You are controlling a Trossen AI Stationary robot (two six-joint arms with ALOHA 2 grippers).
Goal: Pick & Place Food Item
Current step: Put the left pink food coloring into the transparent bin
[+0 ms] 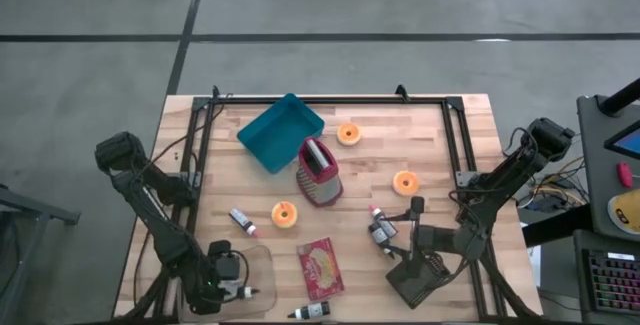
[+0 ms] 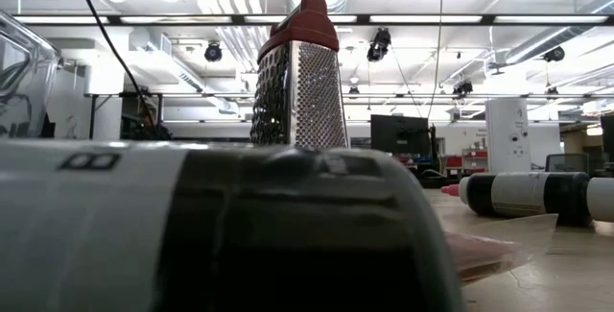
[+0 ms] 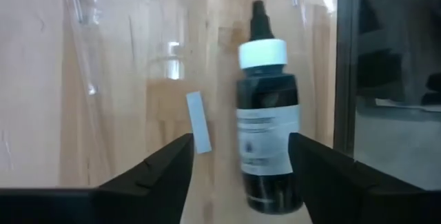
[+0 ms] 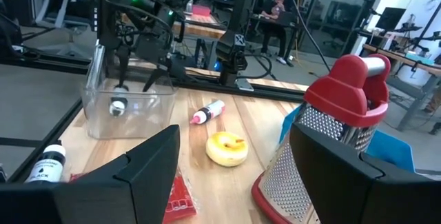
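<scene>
A small black bottle with a white cap [image 3: 269,148] lies in the clear plastic container [image 1: 262,260] at the table's near left. My left gripper [image 3: 238,158] hangs over it, pointing steeply down, open, with one finger on either side of the bottle. From the right wrist view the same bottle [image 4: 118,105] shows inside the container [image 4: 127,117]. My right gripper [image 1: 398,253] waits level and open at the near right, with nothing between its fingers [image 4: 151,158]. Three orange rings [image 1: 284,214] [image 1: 349,133] [image 1: 405,182] lie on the wood. My left gripper is open around the bottle's body. The bottle lies along the fingers, its cap pointing away from the wrist. Whether the finger [image 3: 324,176] beside the bottle's base touches it, I cannot tell.
A red-topped metal grater [image 1: 320,172] stands mid-table, a blue tray [image 1: 281,130] behind it. A red packet [image 1: 320,267], a red-capped bottle [image 1: 243,222], a black bottle [image 1: 310,312] at the near edge and two small bottles [image 1: 380,225] lie around. A black frame [image 1: 455,135] rims the table.
</scene>
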